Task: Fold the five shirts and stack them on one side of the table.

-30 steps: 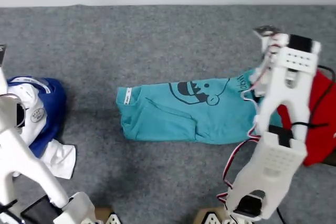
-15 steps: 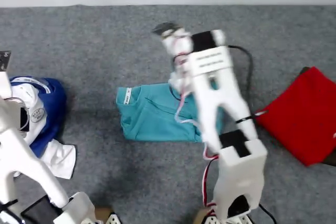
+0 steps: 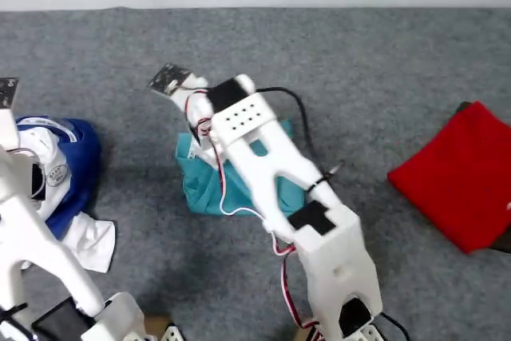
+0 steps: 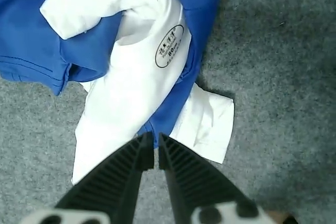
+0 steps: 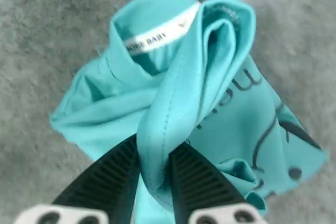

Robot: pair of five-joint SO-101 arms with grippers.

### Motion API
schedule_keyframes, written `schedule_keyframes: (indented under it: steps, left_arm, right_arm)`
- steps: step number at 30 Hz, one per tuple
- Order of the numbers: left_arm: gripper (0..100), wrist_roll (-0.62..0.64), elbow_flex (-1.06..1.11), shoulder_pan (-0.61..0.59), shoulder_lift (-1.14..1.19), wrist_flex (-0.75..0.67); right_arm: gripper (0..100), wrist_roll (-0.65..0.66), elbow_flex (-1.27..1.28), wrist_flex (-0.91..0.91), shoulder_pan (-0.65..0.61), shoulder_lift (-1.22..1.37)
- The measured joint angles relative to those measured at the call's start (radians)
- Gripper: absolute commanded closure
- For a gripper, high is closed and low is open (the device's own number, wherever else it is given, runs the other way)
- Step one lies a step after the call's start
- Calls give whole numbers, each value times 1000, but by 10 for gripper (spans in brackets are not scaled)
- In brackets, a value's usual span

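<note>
My right gripper (image 5: 155, 156) is shut on a bunched edge of the teal shirt (image 5: 226, 103), held over the collar end with its white label (image 5: 157, 35). From above, the right arm (image 3: 255, 149) reaches across the teal shirt (image 3: 200, 189), which lies doubled over at the table's middle left. A blue shirt (image 4: 31, 51) and a white shirt (image 4: 131, 77) lie crumpled together at the left (image 3: 68, 165). My left gripper (image 4: 156, 145) hangs shut and empty just above them. A folded red shirt (image 3: 459, 173) lies at the right.
Grey felt (image 3: 359, 61) covers the table. The left arm's white base (image 3: 32, 253) stands at the front left. Red and white cables (image 3: 219, 189) trail along the right arm over the teal shirt. A dark item (image 3: 503, 239) peeks out under the red shirt.
The right arm has swept from the table's right to the left, dragging the teal shirt's far end over to its collar end. The red shirt is now uncovered. The left arm kept still.
</note>
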Motion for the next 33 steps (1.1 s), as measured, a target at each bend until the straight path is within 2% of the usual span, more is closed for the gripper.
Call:
schedule_keyframes:
  steps: [2, 6, 8, 13, 20, 24, 27, 33]
  left_arm:
    - [964, 0, 0, 0, 0, 0]
    - [964, 0, 0, 0, 0, 0]
    - [964, 0, 0, 0, 0, 0]
    - [964, 0, 0, 0, 0, 0]
    - [964, 0, 0, 0, 0, 0]
    - [964, 0, 0, 0, 0, 0]
    - [964, 0, 0, 0, 0, 0]
    - [964, 0, 0, 0, 0, 0]
  right_arm:
    - [944, 0, -64, 17, -20, 54]
    - [771, -2, -221, 95, -48, 137]
    - [741, -29, -321, 146, -58, 164]
    - [790, -63, -508, 203, -64, 164]
    - [995, 35, -367, 204, 32, 61]
    - [990, 101, -215, 204, 140, 43]
    - [988, 135, -193, 204, 213, 66]
    - [988, 167, -187, 187, 249, 195]
